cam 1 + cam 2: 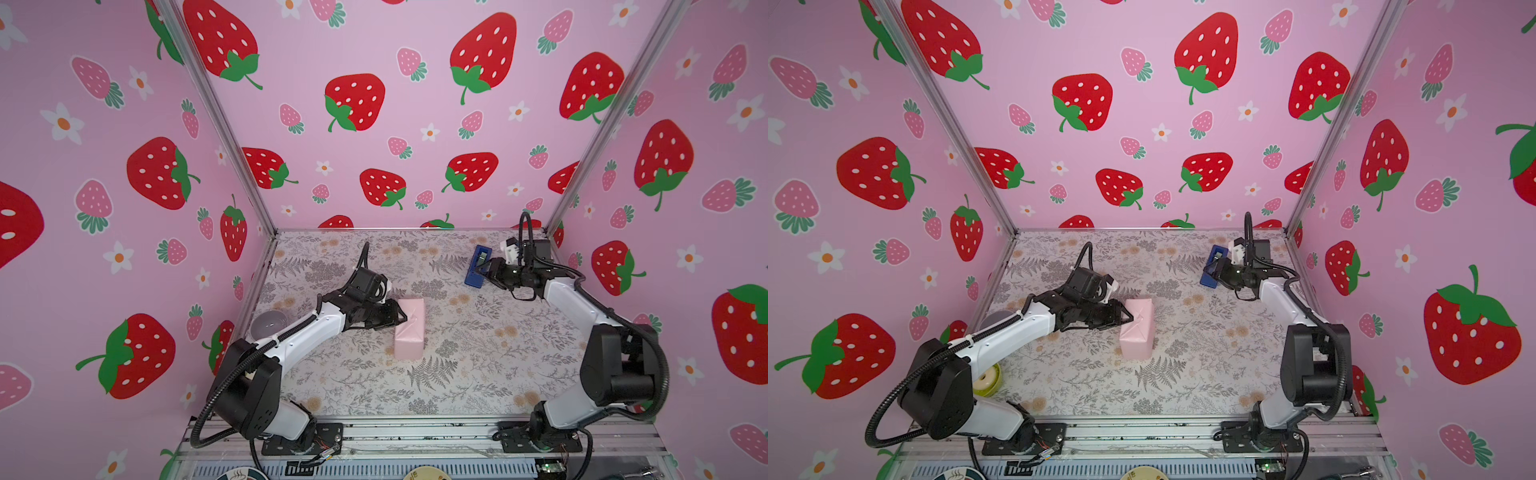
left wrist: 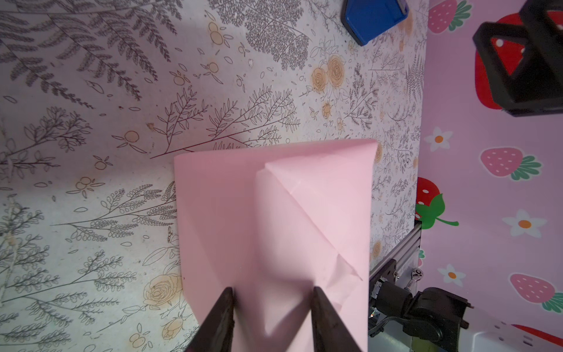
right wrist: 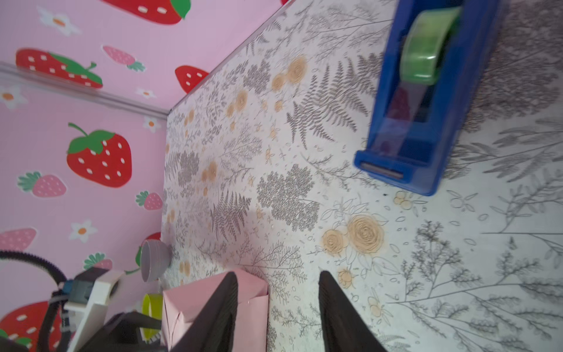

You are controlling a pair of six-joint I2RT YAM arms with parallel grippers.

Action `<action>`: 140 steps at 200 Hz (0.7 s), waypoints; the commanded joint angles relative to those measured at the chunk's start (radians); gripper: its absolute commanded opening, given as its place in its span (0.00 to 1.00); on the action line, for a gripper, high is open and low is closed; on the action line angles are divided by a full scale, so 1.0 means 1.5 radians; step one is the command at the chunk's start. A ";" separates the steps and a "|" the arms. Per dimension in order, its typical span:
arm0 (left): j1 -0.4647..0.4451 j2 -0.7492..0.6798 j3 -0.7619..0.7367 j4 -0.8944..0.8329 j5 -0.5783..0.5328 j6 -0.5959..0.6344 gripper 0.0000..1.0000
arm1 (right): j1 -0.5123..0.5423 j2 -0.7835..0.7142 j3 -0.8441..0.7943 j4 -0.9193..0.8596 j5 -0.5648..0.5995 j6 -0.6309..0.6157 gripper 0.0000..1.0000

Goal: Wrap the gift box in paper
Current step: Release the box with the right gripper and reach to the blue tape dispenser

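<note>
Risk of unfolding is judged the chief concern: the paper (image 1: 409, 330), pale pink side out, is seen closed round a parcel near the middle of the floral table (image 1: 478, 365), and no tape can be made out on it. The gift box is hidden and is presumed to lie inside. A diagonal end fold with a crumpled edge is shown in the left wrist view. The left gripper (image 2: 272, 289) is set against that end with its fingers apart; no fold is seen clamped between them. Should this gripper be withdrawn before tape is applied, the flap could spring open. Too hard a push could slide or tip the light parcel. The right gripper (image 3: 277, 272) is moving just beside the blue tape dispenser (image 3: 426, 122), well apart from the parcel, its fingers apart and nothing between them. A drawn strip from the green tape roll (image 3: 429, 48) could cling to a finger, twist on itself or tear short, and the dispenser could be dragged if it is not steadied. No brand, label or writing can be read on the paper or dispenser.
</note>
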 commanded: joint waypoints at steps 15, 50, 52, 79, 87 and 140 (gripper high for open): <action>-0.006 0.036 -0.006 -0.074 -0.039 0.012 0.43 | -0.056 0.108 0.043 0.080 -0.127 0.016 0.37; -0.007 0.037 0.003 -0.084 -0.038 0.018 0.43 | -0.077 0.204 0.089 0.119 -0.159 0.036 0.31; -0.006 0.037 0.003 -0.084 -0.038 0.019 0.43 | -0.076 0.208 0.090 0.124 -0.161 0.039 0.31; -0.006 0.037 0.010 -0.093 -0.042 0.023 0.43 | -0.076 0.265 0.116 0.181 -0.201 0.080 0.29; -0.006 0.037 0.010 -0.094 -0.042 0.024 0.43 | -0.075 0.280 0.118 0.195 -0.210 0.090 0.29; -0.006 0.038 0.010 -0.103 -0.048 0.026 0.43 | -0.066 0.337 0.131 0.201 -0.228 0.097 0.28</action>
